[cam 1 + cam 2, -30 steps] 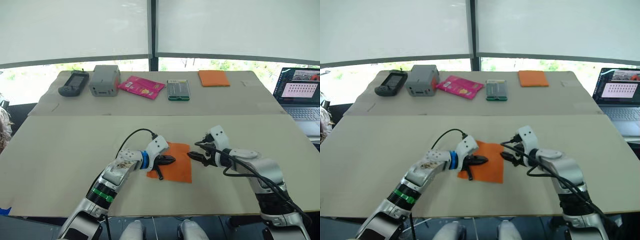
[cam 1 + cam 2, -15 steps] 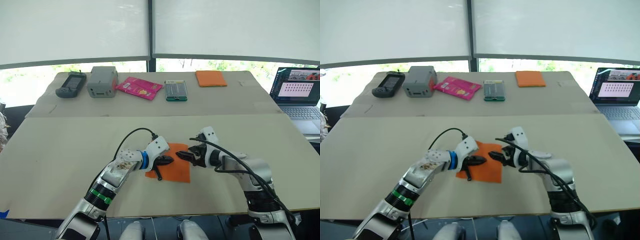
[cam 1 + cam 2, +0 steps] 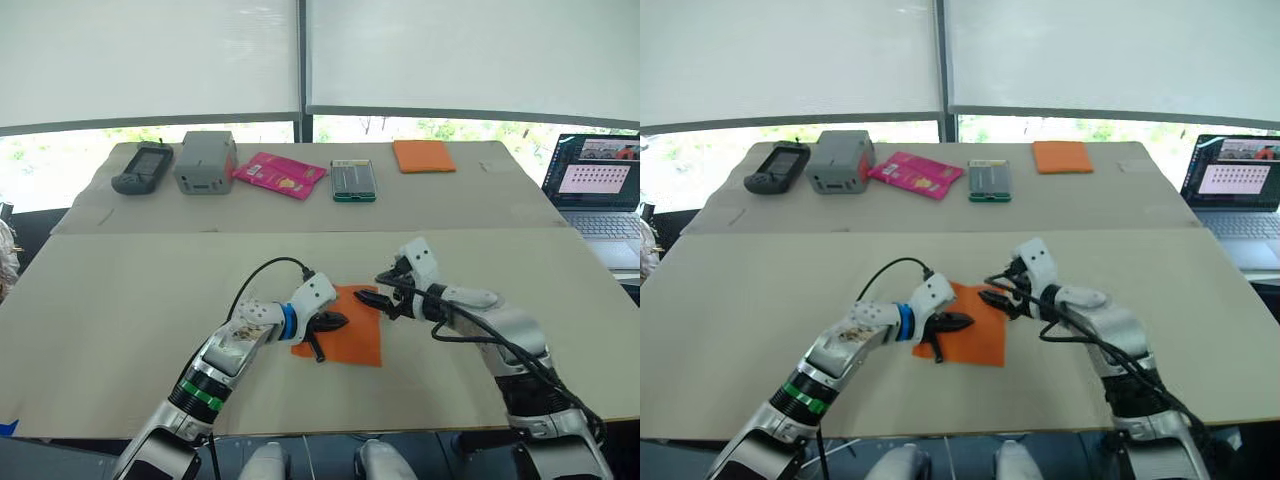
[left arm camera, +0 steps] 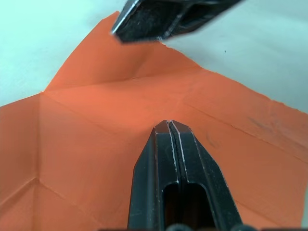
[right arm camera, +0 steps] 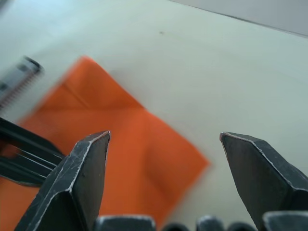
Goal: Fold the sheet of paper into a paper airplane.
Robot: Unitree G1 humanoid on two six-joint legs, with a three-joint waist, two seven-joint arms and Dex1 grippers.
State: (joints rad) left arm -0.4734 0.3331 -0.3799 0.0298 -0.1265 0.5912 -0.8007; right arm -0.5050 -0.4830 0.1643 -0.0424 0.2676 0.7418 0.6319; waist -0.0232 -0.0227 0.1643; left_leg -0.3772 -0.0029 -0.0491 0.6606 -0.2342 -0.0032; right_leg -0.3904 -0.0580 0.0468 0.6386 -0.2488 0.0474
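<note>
The wide beige cardboard-covered table is carrying the creased bright-orange sheet of paper, lying flat near the front edge between the two arms. The left gripper, its black fingers pressed together, is resting its tip on the sheet's middle. The right gripper, fingers spread apart, is hovering just over the sheet's far right corner.

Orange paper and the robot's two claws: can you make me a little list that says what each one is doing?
sheet of paper: lies flat on the table, creased
left gripper: shut, tips pressing down on the paper
right gripper: open, hovering over the paper's far right corner
far end of table: pink packet, orange rectangle, grey box
plane: not shaped yet
</note>
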